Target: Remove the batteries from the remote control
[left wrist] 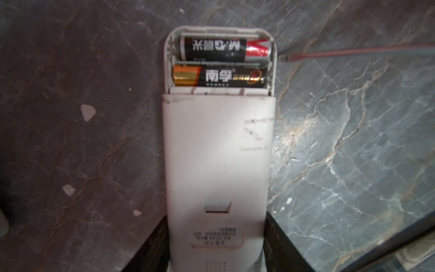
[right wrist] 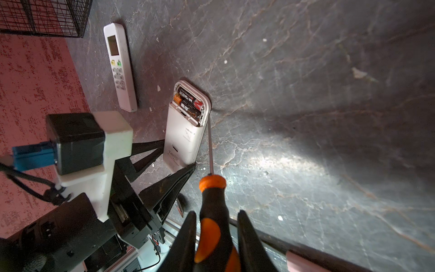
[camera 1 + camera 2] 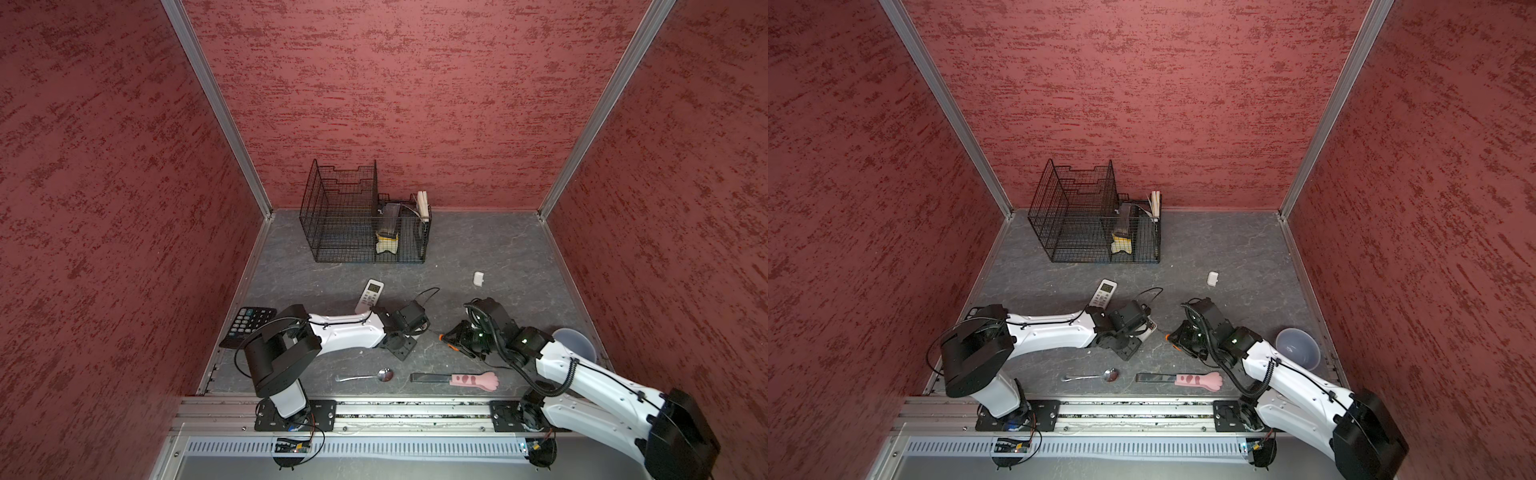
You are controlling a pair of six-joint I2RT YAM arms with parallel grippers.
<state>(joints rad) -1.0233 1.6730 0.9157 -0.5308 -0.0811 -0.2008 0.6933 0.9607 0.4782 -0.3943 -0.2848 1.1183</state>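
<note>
Left wrist camera first: the remote control (image 1: 216, 153) lies back-up on the table (image 1: 353, 164), its lower end pinched in the jaws of the left gripper (image 1: 216, 216). The cover's off, and two batteries (image 1: 219, 76) sit side by side in the open bay, both seated. The screwdriver (image 1: 353, 50) comes in from the side, with its tip just beside the bay's outer wall and not inside yet.

Over to the right wrist camera: the right gripper (image 2: 216, 216) is clamped on the orange-and-black handle, and the shaft runs alongside the remote's edge up to the bay. A second remote (image 2: 120, 68) lies face-up nearby, untouched.

In both top views, the arms reach low toward the table's middle, wrists facing each other. The left forearm runs almost level, while the right elbow is bent and its wrist dipped. A small white piece (image 3: 478, 278), likely the cover, lies well apart.

By my reading, this is the prying step. Next, the tip must lift over the wall, catch a battery's end and lever it up while the left holds the remote firm.
</note>
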